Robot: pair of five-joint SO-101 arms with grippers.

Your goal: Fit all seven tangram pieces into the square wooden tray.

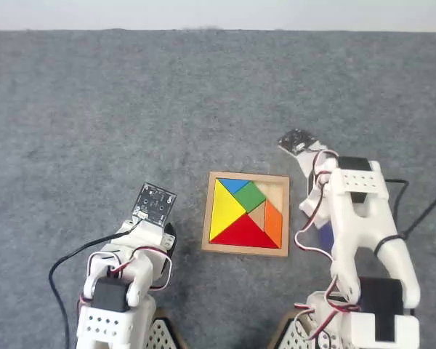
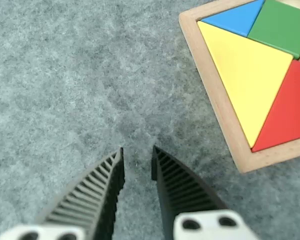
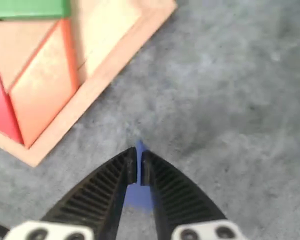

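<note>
The square wooden tray (image 1: 247,177) lies mid-table with yellow (image 1: 225,211), red (image 1: 245,233), blue (image 1: 232,185), green (image 1: 251,196) and orange (image 1: 274,222) pieces in it, plus an empty triangular slot (image 1: 257,216). The tray's far right corner (image 3: 110,30) shows bare wood. My right gripper (image 3: 139,157) hangs over the carpet just off the tray's right rim (image 3: 100,82), shut on a dark blue piece (image 3: 137,192), also seen in the high view (image 1: 323,234). My left gripper (image 2: 137,155) sits low over the carpet left of the tray (image 2: 215,95), slightly open and empty.
Grey carpet (image 1: 131,109) covers the whole table. Both arm bases stand at the near edge, with cables trailing from them. Open carpet lies beyond the tray and to its left.
</note>
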